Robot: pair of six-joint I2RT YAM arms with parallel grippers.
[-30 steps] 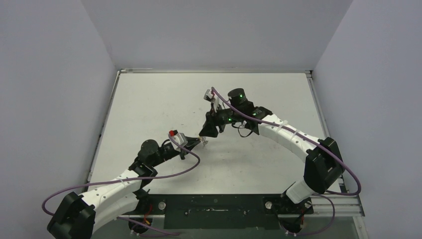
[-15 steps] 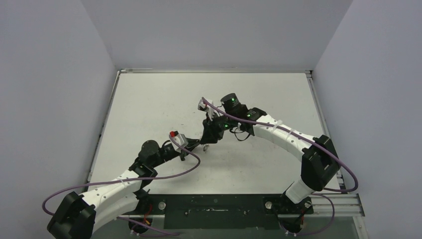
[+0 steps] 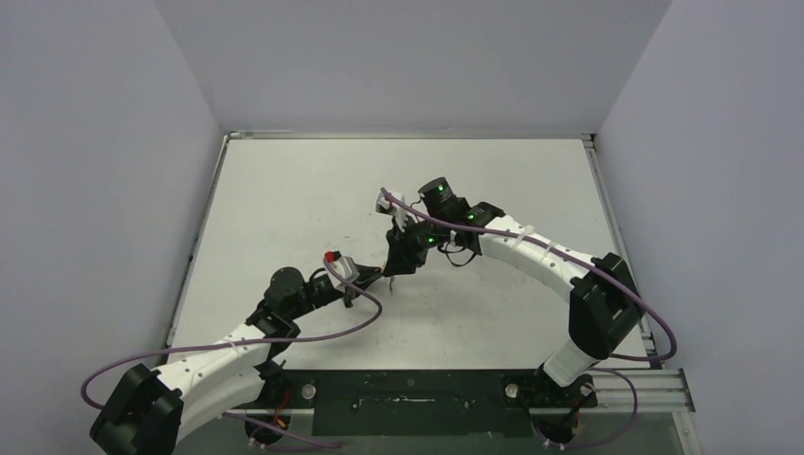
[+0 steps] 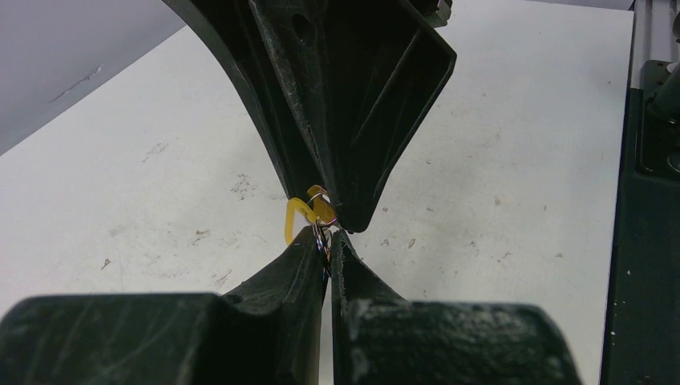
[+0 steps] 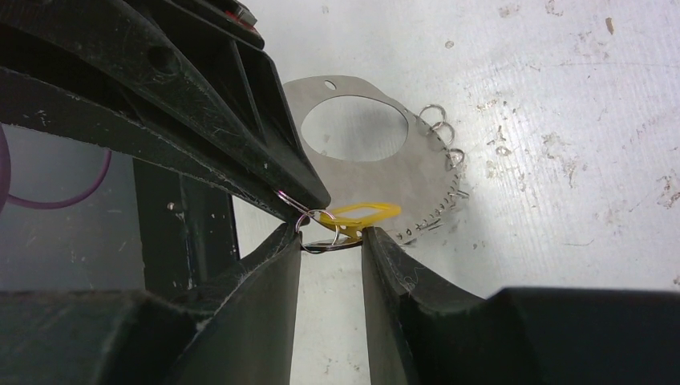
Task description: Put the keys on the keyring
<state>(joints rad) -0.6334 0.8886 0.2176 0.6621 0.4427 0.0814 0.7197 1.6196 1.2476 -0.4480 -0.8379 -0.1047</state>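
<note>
A tiny yellow-headed key (image 5: 361, 211) is clamped by the narrowed right gripper (image 5: 330, 234), its ring (image 5: 303, 216) pinched by the left gripper (image 4: 327, 237).

There are two arms (image 3: 213, 360) over one desk (image 3: 284, 190), and two grippers: the left gripper (image 4: 327, 239) and the right gripper (image 5: 330, 239). I see one key (image 5: 365, 212), with a yellow head. There is one keyring (image 5: 401, 152), a flat silvery piece with one large hole. On its edge hang at least three small rings (image 5: 443, 132). Two purple cables (image 3: 313, 334) follow the arms.
</note>
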